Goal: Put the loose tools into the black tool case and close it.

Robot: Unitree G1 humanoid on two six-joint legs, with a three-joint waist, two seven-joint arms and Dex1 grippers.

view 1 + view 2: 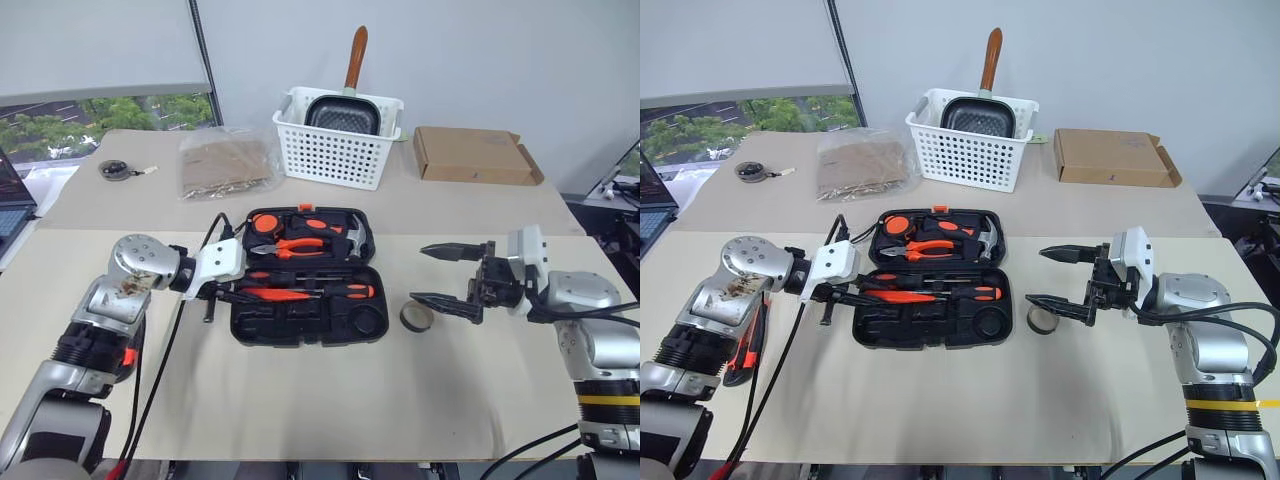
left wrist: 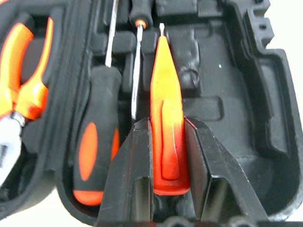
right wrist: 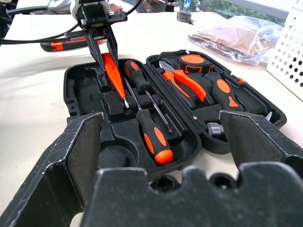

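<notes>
L arm [image 1: 110, 300] angled inward, fingers [image 2: 137, 161] pinched close; R gripper [image 1: 445, 275] level, spread wide.

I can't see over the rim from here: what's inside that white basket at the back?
In the white basket sits a dark square pan, its brown wooden handle sticking up and out. The basket's front wall hides its floor, so anything lying there cannot be seen.
</notes>
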